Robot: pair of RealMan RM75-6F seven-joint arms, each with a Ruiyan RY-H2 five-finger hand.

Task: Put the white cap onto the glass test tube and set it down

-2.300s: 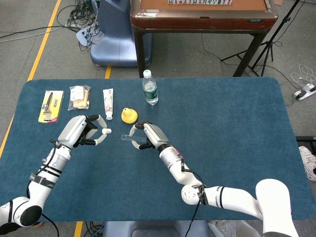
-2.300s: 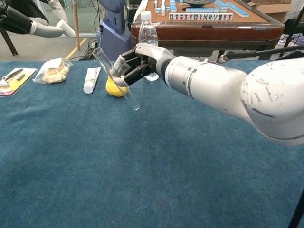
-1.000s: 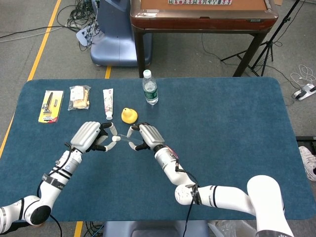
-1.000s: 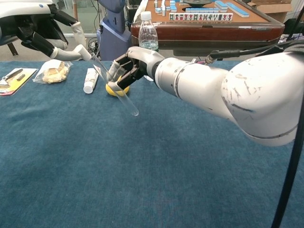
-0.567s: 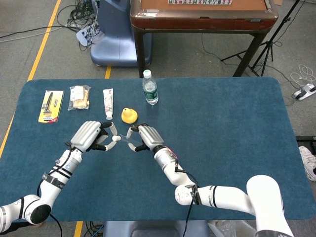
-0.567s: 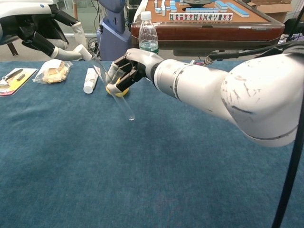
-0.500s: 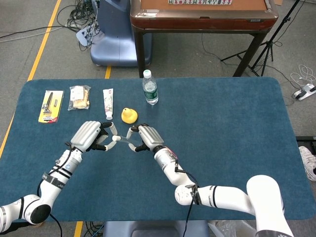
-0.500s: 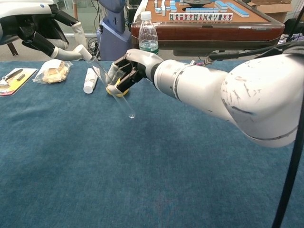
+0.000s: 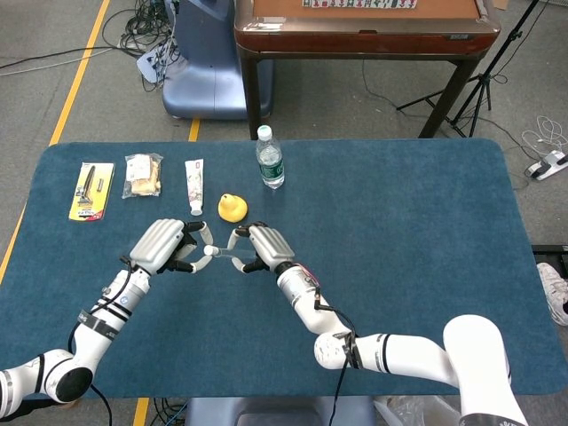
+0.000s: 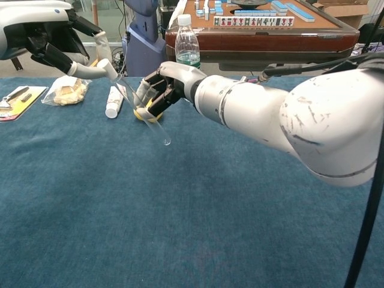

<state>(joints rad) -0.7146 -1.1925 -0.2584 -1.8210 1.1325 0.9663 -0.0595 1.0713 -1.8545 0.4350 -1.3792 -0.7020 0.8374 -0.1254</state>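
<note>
Glass test tube (image 10: pixel 147 116): held in the air above the table (image 9: pixel 399 222), tilted, its open mouth up and toward the robot's left, its rounded end down and clear of the blue cloth. The right hand (image 10: pixel 161 84) grips it around the upper part, fingers curled about the glass. The white cap (image 10: pixel 108 66) is pinched at the fingertips of the left hand (image 9: pixel 167 248) and sits right at the tube's mouth — touching or nearly so.

Progress, as judged: both items are lifted and brought together; the capping is under way but not shown complete, and setting the tube down remains.

Not determinable: whether the cap is seated on the rim, partly on, or merely against it. The glass is transparent and the mouth is lost against the background in the chest view; in the head view the junction is too small to resolve. The left hand is partly cut off at the chest view's edge — its other fingers cannot be read with confidence.

Nearby: a yellow rubber duck (image 9: pixel 232 207) just behind the hands, a water bottle (image 9: pixel 269 158) further back.
</note>
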